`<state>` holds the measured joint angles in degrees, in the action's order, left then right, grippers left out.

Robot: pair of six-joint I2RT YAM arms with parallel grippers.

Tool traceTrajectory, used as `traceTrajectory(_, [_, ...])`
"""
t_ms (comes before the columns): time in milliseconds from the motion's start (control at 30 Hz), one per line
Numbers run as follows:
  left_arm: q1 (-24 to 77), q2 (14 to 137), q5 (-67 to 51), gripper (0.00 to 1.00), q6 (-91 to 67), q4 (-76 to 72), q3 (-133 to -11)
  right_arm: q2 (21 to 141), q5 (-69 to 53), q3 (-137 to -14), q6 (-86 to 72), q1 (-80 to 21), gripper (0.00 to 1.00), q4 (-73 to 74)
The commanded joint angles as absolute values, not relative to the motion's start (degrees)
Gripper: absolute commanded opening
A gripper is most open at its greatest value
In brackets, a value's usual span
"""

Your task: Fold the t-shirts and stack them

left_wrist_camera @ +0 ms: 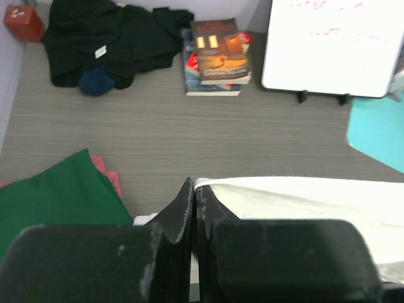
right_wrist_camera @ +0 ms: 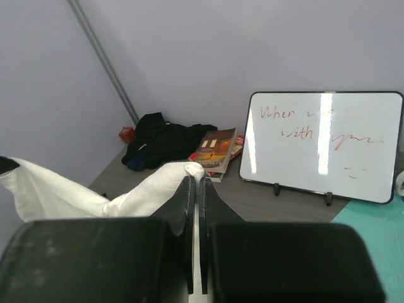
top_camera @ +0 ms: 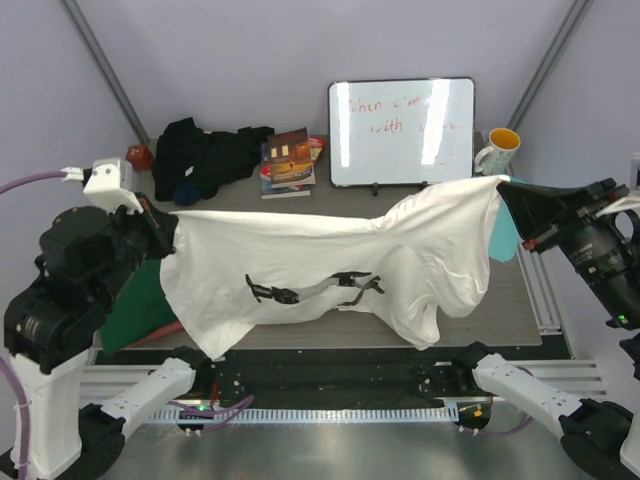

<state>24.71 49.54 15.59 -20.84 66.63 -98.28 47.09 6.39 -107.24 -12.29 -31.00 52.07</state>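
Both arms rise from their bases at the near edge and reach out to opposite sides.
- Left end effector (top_camera: 168, 232): over the left side of the worktop (left_wrist_camera: 189, 132), fingers pressed together on a corner of the white t-shirt (top_camera: 330, 260).
- Right end effector (top_camera: 508, 192): over the right side, set farther back in the top view, fingers likewise pinched on white cloth.

White t-shirt: held off the surface, stretched between the two grips. Its long axis runs left to right across the worktop. The middle sags and the black printed marks face up. The loose lower edge hangs toward the near edge, lowest at near-left. I cannot tell whether it touches the surface.

Under the left grip lies a dark green t-shirt (left_wrist_camera: 57, 196), with a salmon pink t-shirt (left_wrist_camera: 108, 177) showing at its far edge. A teal mat (left_wrist_camera: 379, 129) lies at the right side.

Beyond the held shirt is a bare grey strip of worktop. The back row, left to right:
- a red object (top_camera: 139, 156) in the corner
- a heap of black t-shirts (top_camera: 205, 155)
- a stack of books (top_camera: 288, 162)
- a whiteboard (top_camera: 400, 130) on its stand
- a mug (top_camera: 497, 150)
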Motion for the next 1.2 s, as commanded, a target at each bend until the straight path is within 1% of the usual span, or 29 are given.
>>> traceTrajectory(0, [24.35, 58.07, 24.34, 0.00, -23.46, 59.77, -95.28, 58.41, 17.29, -107.22, -9.77, -30.85, 0.01, 46.67])
traceTrajectory(100, [24.00, 64.23, 29.69, 0.00, -26.88, 59.85, -95.01, 65.10, 21.51, -107.67, -8.53, -30.85, 0.01, 46.76])
traceTrajectory(133, [23.47, 68.60, 30.49, 0.00, -27.42, 59.94, -95.18, 68.87, 23.80, -107.58, -8.26, -30.85, 0.01, 46.67])
traceTrajectory(233, [20.66, 75.29, 33.04, 0.00, -28.56, 58.63, -95.36, 74.77, 26.88, -104.17, -6.60, -30.76, 0.01, 43.96])
traceTrajectory(300, [18.29, 77.51, 32.09, 0.00, -27.25, 54.61, -93.52, 76.81, 27.25, -102.14, -6.15, -29.63, 0.01, 40.79])
traceTrajectory(400, [14.77, 81.99, 28.84, 0.00, -27.07, 52.56, -92.20, 80.50, 26.72, -98.97, -6.68, -26.65, 0.01, 38.59])
traceTrajectory(467, [14.24, 83.41, 27.86, 0.00, -26.46, 52.12, -91.76, 78.68, 27.42, -96.78, -6.60, -26.19, 0.01, 35.71])
traceTrajectory(500, [14.24, 83.15, 27.51, 0.00, -26.02, 50.90, -91.06, 77.18, 27.51, -92.85, -6.24, -26.10, 0.01, 33.60])
traceTrajectory(600, [14.33, 79.64, 25.24, 0.00, -24.61, 48.52, -87.55, 70.94, 27.60, -87.65, -5.98, -26.01, 0.01, 29.10])
traceTrajectory(633, [14.24, 78.41, 22.18, 0.00, -24.35, 48.52, -86.23, 69.36, 26.99, -87.02, -6.15, -26.02, 0.01, 29.00])
traceTrajectory(667, [14.24, 74.74, 19.97, 0.00, -24.26, 48.34, -85.52, 67.69, 26.03, -86.14, -6.76, -26.02, 0.01, 29.00])
traceTrajectory(700, [14.24, 72.71, 17.86, 0.00, -24.26, 48.43, -84.73, 63.59, 23.41, -84.65, -6.94, -26.02, 0.01, 29.09])
traceTrajectory(733, [14.24, 69.81, 12.88, 0.00, -24.69, 48.34, -83.16, 61.28, 22.16, -83.68, -7.03, -26.02, 0.01, 29.09])
traceTrajectory(767, [14.33, 67.18, 10.57, 0.00, -24.78, 48.08, -82.27, 59.17, 21.28, -82.98, -7.47, -26.02, 0.01, 28.92])
traceTrajectory(800, [14.33, 61.49, 8.89, 0.00, -25.05, 47.55, -81.66, 54.28, 19.18, -81.84, -7.99, -26.02, 0.01, 29.00])
traceTrajectory(900, [14.59, 53.04, 3.88, 0.00, -24.26, 51.39, -83.22, 47.31, 14.35, -81.04, -8.61, -26.02, 0.01, 30.05])
traceTrajectory(933, [14.59, 51.61, 2.48, 0.00, -23.65, 52.98, -86.10, 43.11, 12.59, -81.21, -8.53, -26.10, 0.01, 30.49])
traceTrajectory(967, [14.59, 50.20, -1.80, 0.00, -22.08, 56.13, -87.79, 41.50, 11.26, -81.73, -8.44, -26.02, 0.01, 31.80])
traceTrajectory(1067, [14.59, 46.15, -9.28, 0.00, -20.40, 61.32, -94.29, 38.06, 6.86, -86.91, -8.79, -25.93, 0.01, 37.69])
traceTrajectory(1100, [14.85, 45.36, -9.06, 0.00, -20.65, 62.91, -95.79, 37.71, 6.07, -90.93, -9.05, -26.01, 0.01, 39.45])
traceTrajectory(1167, [18.01, 42.37, -8.35, 0.00, -21.79, 62.84, -97.47, 36.92, 4.14, -94.99, -9.40, -26.02, 0.01, 44.19])
